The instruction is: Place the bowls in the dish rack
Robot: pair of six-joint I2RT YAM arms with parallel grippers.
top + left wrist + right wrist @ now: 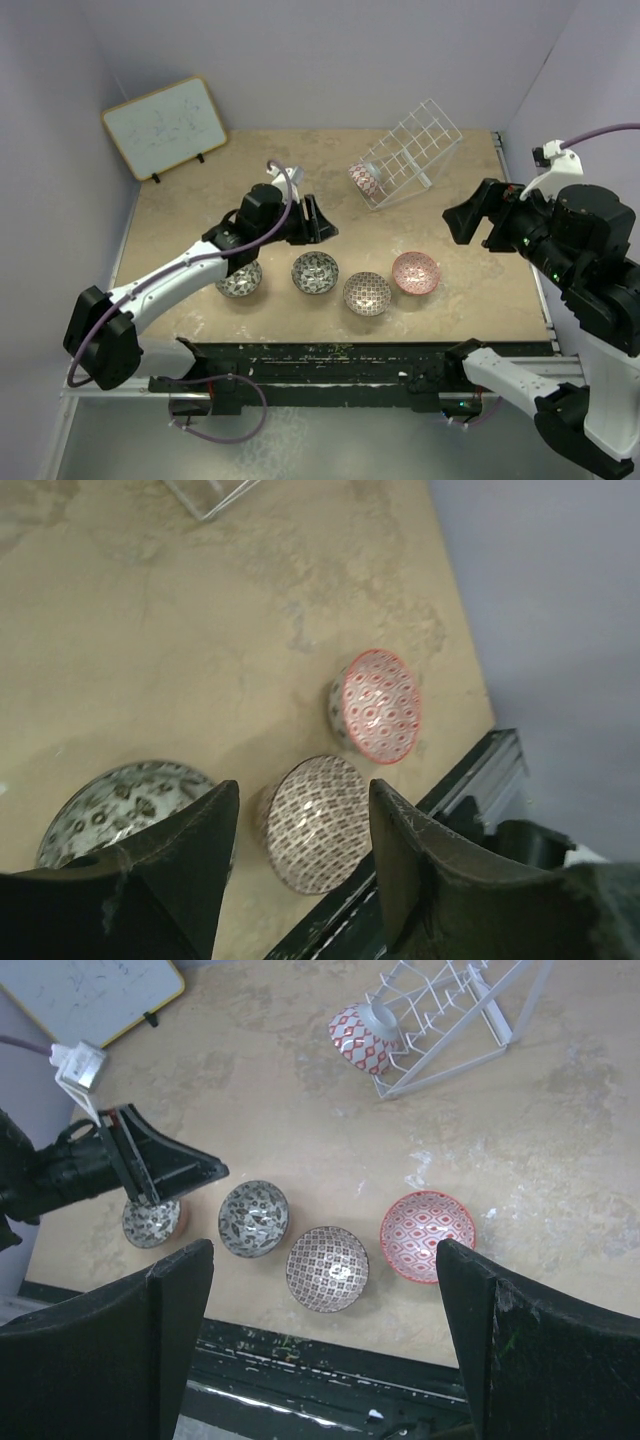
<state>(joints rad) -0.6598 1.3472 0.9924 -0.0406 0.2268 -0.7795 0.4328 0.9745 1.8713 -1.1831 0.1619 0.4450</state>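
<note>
Four bowls stand in a row near the table's front: a grey-white bowl (240, 279) partly under my left arm, a second grey-white bowl (315, 272), a brownish lattice bowl (367, 293) and a pink bowl (416, 272). A red-and-white patterned bowl (365, 178) lies on its side at the lower left end of the tilted white wire dish rack (410, 150). No blue bowl shows. My left gripper (325, 225) is open and empty, above the table behind the row. My right gripper (465, 222) is open and empty, high at the right, between the rack and the pink bowl.
A wood-framed whiteboard (165, 125) leans at the back left. Purple walls close the back and sides. A black rail (340, 355) runs along the table's front edge, close in front of the bowls.
</note>
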